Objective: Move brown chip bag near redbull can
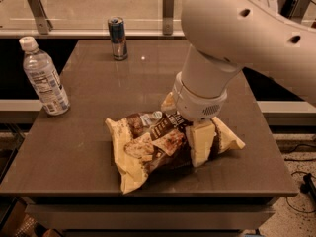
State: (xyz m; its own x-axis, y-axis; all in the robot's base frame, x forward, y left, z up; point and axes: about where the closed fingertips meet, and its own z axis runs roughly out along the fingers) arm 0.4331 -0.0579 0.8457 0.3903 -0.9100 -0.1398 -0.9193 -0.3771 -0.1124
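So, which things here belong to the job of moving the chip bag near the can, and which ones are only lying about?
For the job:
brown chip bag, lying near the table's front edge
redbull can, upright at the far edge
claw, down over the bag's right part

Just lying about:
water bottle, at the left edge
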